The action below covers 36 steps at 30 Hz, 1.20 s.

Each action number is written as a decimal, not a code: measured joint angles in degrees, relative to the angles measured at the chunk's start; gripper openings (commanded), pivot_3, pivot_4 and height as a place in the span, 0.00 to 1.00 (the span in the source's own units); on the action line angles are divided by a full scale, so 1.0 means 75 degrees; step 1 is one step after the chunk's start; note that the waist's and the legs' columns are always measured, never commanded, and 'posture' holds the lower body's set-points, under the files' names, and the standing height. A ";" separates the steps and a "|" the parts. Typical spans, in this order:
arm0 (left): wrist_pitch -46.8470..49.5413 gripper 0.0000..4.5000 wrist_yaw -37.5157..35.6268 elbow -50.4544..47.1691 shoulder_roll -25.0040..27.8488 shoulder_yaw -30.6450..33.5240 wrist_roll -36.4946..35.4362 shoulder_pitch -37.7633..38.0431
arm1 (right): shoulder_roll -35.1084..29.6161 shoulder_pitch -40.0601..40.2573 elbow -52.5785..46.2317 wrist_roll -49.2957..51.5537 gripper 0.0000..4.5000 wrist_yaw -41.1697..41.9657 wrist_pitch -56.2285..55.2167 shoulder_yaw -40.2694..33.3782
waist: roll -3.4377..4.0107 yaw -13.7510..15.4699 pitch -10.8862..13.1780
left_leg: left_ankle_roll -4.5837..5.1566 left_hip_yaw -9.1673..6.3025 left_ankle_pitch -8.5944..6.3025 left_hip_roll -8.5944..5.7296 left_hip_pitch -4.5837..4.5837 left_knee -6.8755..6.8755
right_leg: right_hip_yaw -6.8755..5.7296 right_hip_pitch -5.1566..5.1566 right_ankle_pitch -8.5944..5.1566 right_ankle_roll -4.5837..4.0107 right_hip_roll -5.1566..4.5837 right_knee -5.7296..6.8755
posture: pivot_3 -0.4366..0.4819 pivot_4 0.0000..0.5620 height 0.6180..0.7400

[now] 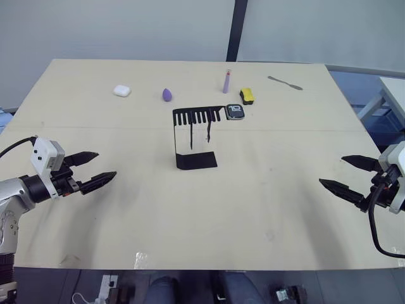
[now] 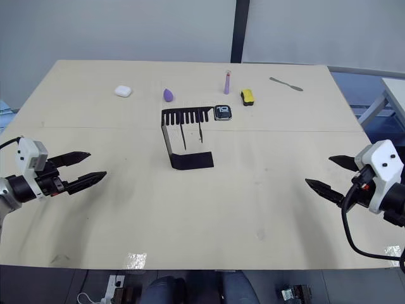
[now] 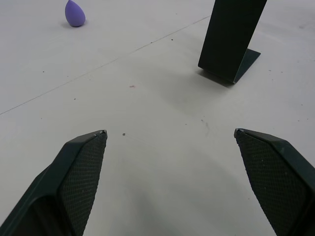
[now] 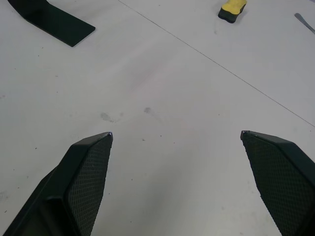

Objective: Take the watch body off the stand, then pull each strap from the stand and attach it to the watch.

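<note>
The black stand [image 1: 195,159] rises at the table's middle, its comb arm on top. At the right end of that arm sits the watch body [image 1: 235,111], silver-rimmed with a dark screen. Two thin dark straps [image 1: 192,134] hang from the comb slots, one shorter [image 1: 209,131]. My left gripper [image 1: 95,168] hovers open over the left side of the table, well left of the stand. Over the right side my right gripper [image 1: 338,173] is open too, with nothing in it. The stand's base [image 4: 51,19] also appears in the right wrist view, its upright [image 3: 231,37] in the left wrist view.
Along the far side lie a white earbud case [image 1: 122,90], a purple egg-shaped sponge [image 1: 167,95], an upright lilac tube [image 1: 226,82], a yellow-and-black block [image 1: 247,96] and a grey metal tool [image 1: 285,83]. The tabletop [image 1: 253,209] is pale wood.
</note>
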 measured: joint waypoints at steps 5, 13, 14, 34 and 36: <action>0.0050 1.00 -0.0019 -0.0009 0.0000 -0.0024 -0.0014 -0.0137 | 0.0341 -0.0176 -0.0260 -0.0088 0.98 -0.0467 0.0026 0.0206 | -0.0001 -0.0006 -0.0001 | -0.0001 0.0000 0.0000 0.0000 0.0001 0.0005 | 0.0000 0.0000 0.0000 0.0000 0.0000 0.0008 | 0.48 0.27 1.00; 0.0681 1.00 0.0014 -0.1516 0.0001 -0.0299 -0.0486 -0.0655 | 0.0828 -0.0241 -0.1780 0.0212 0.98 -0.1539 0.0819 0.0302 | -0.0001 0.0022 0.0000 | -0.0002 -0.0004 0.0001 0.0001 -0.0005 0.0006 | -0.0003 -0.0001 0.0000 0.0000 0.0001 0.0007 | 0.48 0.27 1.00; 0.0861 1.00 0.0018 -0.1638 0.0001 -0.0333 -0.0662 -0.0876 | 0.0951 -0.0316 -0.2070 0.0390 0.98 -0.1771 0.1025 0.0300 | -0.0001 0.0021 0.0000 | -0.0004 -0.0004 0.0002 0.0000 -0.0004 0.0008 | -0.0002 -0.0001 0.0000 0.0000 0.0001 0.0012 | 0.48 0.27 1.00; 0.0629 1.00 -0.0120 -0.1399 -0.1424 -0.2104 -0.0867 -0.3186 | 0.4604 -0.4811 -0.3573 0.2106 0.98 -0.7775 0.3417 0.3327 | 0.0002 -0.0044 0.0000 | -0.0019 0.0009 0.0013 0.0007 -0.0022 0.0026 | 0.0006 -0.0044 -0.0009 -0.0018 0.0011 0.0049 | 0.48 0.27 1.00; 0.0487 1.00 -0.0155 -0.1301 -0.1429 -0.2098 -0.0835 -0.3303 | 0.4908 -0.4950 -0.3371 0.2057 0.98 -0.8110 0.3577 0.3466 | 0.0002 -0.0039 -0.0001 | -0.0019 0.0010 0.0013 0.0005 -0.0023 0.0028 | 0.0006 -0.0045 -0.0009 -0.0018 0.0009 0.0050 | 0.48 0.27 1.00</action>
